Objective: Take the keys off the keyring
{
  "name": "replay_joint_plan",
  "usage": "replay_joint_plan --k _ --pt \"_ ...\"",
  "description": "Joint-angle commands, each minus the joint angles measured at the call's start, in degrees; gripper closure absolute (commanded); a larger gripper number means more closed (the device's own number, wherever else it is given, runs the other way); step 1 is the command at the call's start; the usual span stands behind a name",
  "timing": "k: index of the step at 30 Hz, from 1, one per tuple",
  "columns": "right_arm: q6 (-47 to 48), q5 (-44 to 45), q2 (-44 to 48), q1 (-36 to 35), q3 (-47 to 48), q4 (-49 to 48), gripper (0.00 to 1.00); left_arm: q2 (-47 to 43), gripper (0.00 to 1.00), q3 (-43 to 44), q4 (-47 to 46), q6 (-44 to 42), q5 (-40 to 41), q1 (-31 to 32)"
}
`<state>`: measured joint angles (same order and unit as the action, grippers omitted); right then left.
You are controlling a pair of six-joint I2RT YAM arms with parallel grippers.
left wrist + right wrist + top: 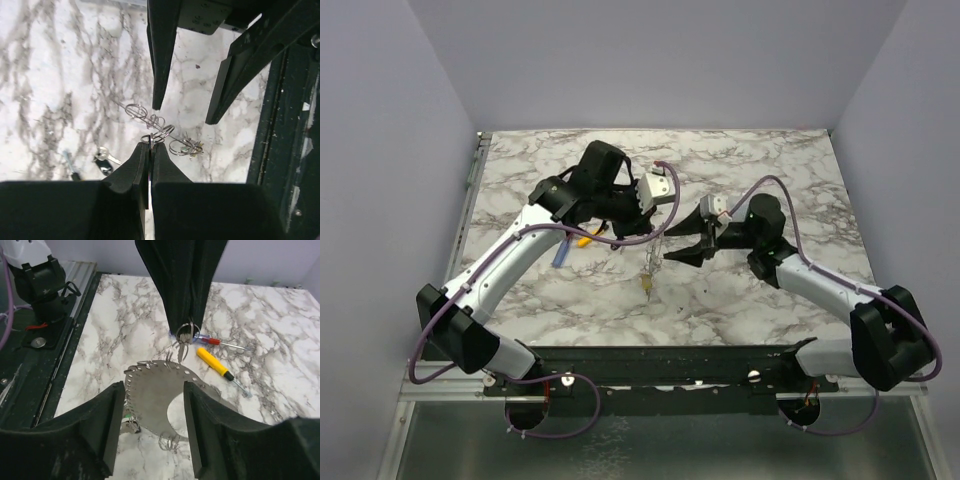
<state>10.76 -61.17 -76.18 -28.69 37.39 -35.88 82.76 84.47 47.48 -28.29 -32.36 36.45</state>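
Observation:
The keyring is a flat grey crescent plate (155,395) with holes along its edge and several small split rings; it hangs edge-on in the top view (651,268). My left gripper (151,145) is shut on one split ring (152,138) at the plate's top and holds it above the table; this gripper also shows in the top view (655,238). A small key with a greenish-yellow head (192,148) hangs from a low ring (647,287). A black-headed key (103,163) lies loose on the marble. My right gripper (154,387) is open, its fingers on either side of the plate without touching it (682,250).
A yellow-handled screwdriver (214,363) and a red-handled one (212,341) lie on the marble behind the plate. A blue stick (560,256) lies under the left arm. The black base rail (660,365) runs along the near edge.

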Motion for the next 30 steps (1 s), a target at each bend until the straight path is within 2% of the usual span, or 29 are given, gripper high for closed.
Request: replay_joint_plan --k 1,8,14,24,30 --pt "-3.14 -5.14 2.78 3.89 4.19 8.35 0.4 1.17 1.0 4.78 3.22 -9.0 2.96 0.25" --pt "-11.94 -7.73 4.05 9.98 5.16 4.35 0.39 2.16 1.0 7.14 4.66 -17.13 5.2 0.7" --pt "-15.56 -7.31 3.97 12.59 4.07 0.92 0.39 1.85 1.0 7.51 5.04 -25.21 6.48 1.68" --pt "-17.78 -6.26 3.87 13.92 2.86 -1.58 0.4 -1.03 1.0 4.48 6.08 -50.31 22.24 13.09" --pt "-17.03 -6.15 4.52 13.93 1.81 -2.48 0.41 -4.7 1.0 0.44 1.97 -61.37 28.33 17.23"
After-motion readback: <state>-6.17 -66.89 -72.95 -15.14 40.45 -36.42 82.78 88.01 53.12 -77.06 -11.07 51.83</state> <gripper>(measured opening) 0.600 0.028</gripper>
